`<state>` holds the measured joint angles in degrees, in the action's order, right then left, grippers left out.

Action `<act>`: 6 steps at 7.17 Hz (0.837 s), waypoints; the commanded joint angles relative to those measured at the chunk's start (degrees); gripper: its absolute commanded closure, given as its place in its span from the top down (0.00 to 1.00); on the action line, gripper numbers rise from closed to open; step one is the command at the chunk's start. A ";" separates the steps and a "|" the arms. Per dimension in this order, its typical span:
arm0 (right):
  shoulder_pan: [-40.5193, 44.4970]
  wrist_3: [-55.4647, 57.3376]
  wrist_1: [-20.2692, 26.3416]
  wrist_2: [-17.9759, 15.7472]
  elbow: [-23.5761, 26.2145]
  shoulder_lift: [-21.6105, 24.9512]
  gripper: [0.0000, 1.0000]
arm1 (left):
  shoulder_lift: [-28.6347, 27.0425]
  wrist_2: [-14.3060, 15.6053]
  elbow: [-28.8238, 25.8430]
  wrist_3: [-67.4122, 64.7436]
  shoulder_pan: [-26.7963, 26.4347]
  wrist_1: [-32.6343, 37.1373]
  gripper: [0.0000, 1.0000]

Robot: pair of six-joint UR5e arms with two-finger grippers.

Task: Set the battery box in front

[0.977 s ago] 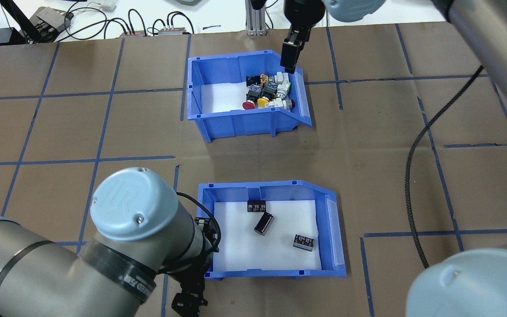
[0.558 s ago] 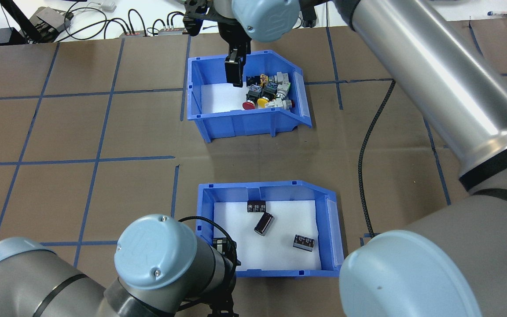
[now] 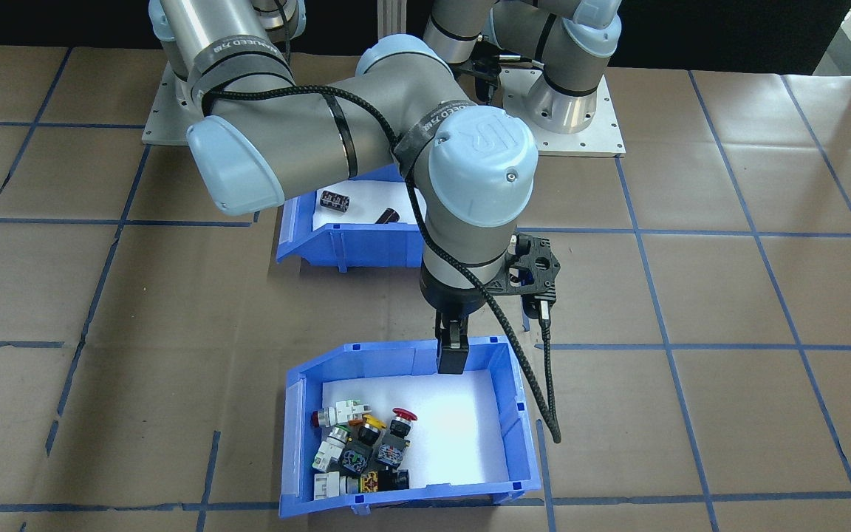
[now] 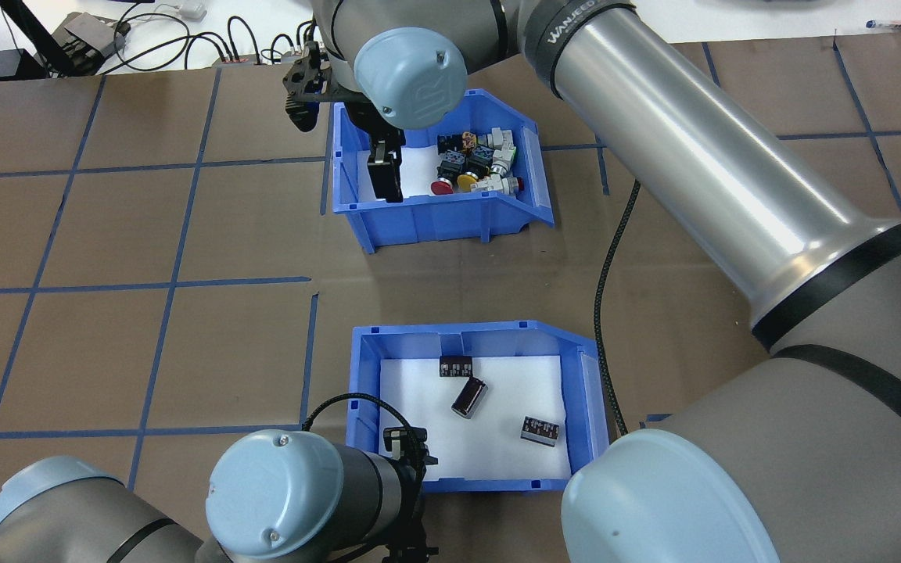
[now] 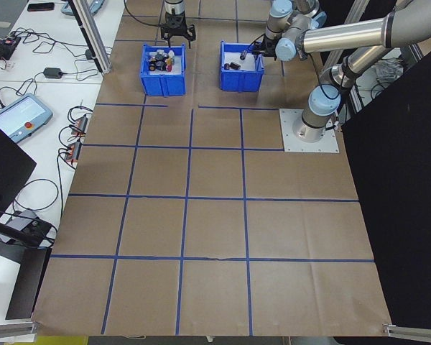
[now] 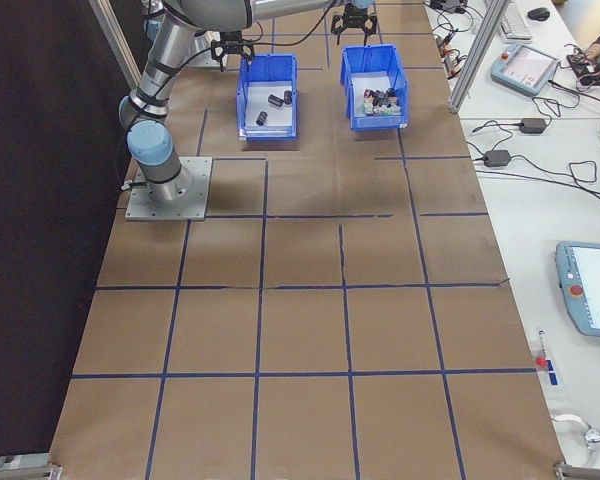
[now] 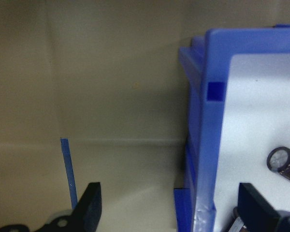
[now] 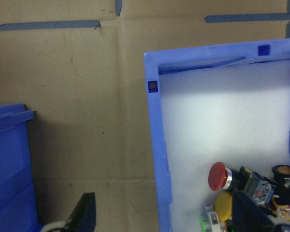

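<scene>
The battery box (image 4: pixel 587 391), a blue bin with white foam and black cylinders (image 4: pixel 468 396), sits nearest the robot, partly hidden by the right arm in the front-facing view (image 3: pixel 337 244). In the left wrist view my left gripper (image 7: pixel 171 210) is open and straddles the box's wall (image 7: pixel 208 145) near a corner. Its wrist hides it in the overhead view. The twin blue bin of coloured switches (image 4: pixel 450 215) stands farther out. My right gripper (image 4: pixel 385 178) is open too, astride that bin's robot-side wall (image 8: pixel 157 159), close to the red button (image 8: pixel 217 176).
A black cable (image 4: pixel 603 289) hangs from the right arm beside the battery box. Cables and boxes (image 4: pixel 145 35) lie on the white bench past the table's far edge. The arms' base plates (image 3: pixel 580 133) sit behind the battery box. Blue tape lines grid the brown table.
The right arm has swung left across the switch bin, from its far right corner to its near wall. The left arm has moved right, up to the battery box's near left corner.
</scene>
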<state>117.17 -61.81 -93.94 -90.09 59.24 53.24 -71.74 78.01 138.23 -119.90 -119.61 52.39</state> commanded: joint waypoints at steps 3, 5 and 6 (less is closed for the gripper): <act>0.08 0.28 -7.65 -2.11 6.49 -1.81 1.00 | -2.95 -0.14 0.11 -0.07 -0.27 -1.85 0.96; -0.36 -0.16 -9.24 -4.03 8.07 -2.35 1.00 | -6.98 -0.14 0.11 -0.07 -0.27 -5.34 0.95; -0.62 -0.16 -9.33 -4.30 8.69 -2.35 1.00 | -9.53 -0.23 0.11 -0.41 -0.45 -8.76 0.92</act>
<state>116.83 -61.91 -102.89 -93.68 67.00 51.03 -78.21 77.85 138.34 -120.03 -119.93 47.23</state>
